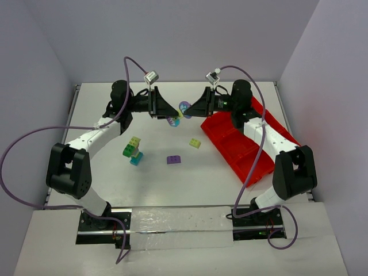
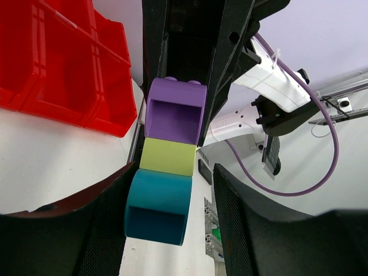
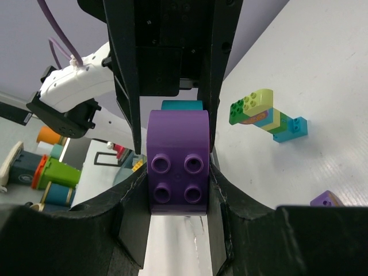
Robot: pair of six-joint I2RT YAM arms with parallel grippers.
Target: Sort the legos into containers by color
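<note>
Right gripper [image 3: 176,192] clamps the purple brick [image 3: 177,144] of a stack [image 1: 179,114] aloft near the table's [image 1: 155,184] far edge. Left gripper [image 2: 171,192], jaws part-open, brackets the teal brick [image 2: 156,210]. We judge separation the step in hand: the left must grip firmly, then pull.

The top camera looks down from above the near edge over the whole table [image 1: 161,184]. The two wrist cameras face each other, very close to one shared brick stack [image 2: 168,156].
</note>
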